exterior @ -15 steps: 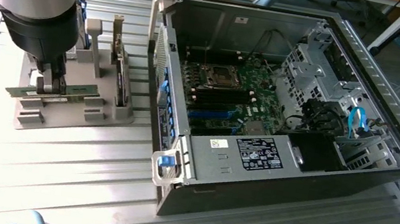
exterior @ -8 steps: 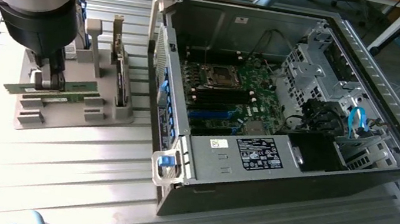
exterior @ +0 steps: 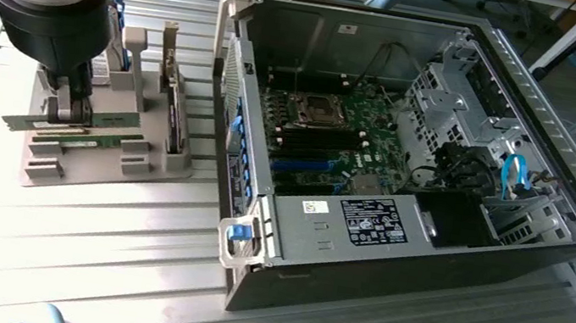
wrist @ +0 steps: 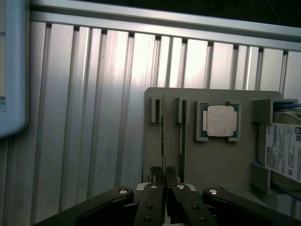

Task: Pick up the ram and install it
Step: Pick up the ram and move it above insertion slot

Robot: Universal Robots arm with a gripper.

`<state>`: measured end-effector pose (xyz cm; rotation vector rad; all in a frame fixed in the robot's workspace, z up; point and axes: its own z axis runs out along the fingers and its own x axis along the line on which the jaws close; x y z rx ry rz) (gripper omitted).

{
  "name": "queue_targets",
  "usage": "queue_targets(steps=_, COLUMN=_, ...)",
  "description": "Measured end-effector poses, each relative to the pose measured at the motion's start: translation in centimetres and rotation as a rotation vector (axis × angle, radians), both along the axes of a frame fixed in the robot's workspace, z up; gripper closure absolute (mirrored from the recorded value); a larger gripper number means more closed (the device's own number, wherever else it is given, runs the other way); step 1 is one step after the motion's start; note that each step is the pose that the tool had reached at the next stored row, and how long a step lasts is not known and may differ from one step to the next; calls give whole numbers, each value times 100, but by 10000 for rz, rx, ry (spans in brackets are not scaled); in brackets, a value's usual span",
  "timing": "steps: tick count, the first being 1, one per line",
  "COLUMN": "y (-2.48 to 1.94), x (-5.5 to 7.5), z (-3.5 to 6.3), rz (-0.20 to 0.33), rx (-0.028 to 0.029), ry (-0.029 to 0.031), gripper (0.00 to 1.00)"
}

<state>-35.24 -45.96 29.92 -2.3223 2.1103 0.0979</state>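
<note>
Green circuit board, thin and narrow: the ram is held on edge, lifted out of its slot, above the grey holder, near the holder's front edge on the exterior view. The gripper is down over it with its jaws pressed onto the stick's two flat faces, close to the middle of its upper edge. The stick looks light and fairly stiff, but it would likely flex or crack if twisted. Its chips and contact edge are delicate, so the bare faces near the top edge seem the safe place to hold, with the pull kept straight along the slot. A second stick like it stands in the neighbouring slot, just beside and parallel. This leaves little room on that side.

Further along the holder a square silver CPU lies flat in its recess, and past it, at the holder's far edge, stands a hard drive with a white label. The holder rests on a table of ribbed aluminium slats, a hard and shiny surface. On the exterior view's right the case lies open on its side, with its motherboard exposed between metal walls and drive cages. Beyond the table's edge are office floor and furniture legs
</note>
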Motion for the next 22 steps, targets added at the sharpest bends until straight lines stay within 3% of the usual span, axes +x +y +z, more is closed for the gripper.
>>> queue_targets(steps=22, y=0, x=0, z=237, rz=0, rx=0, ry=0, gripper=87)
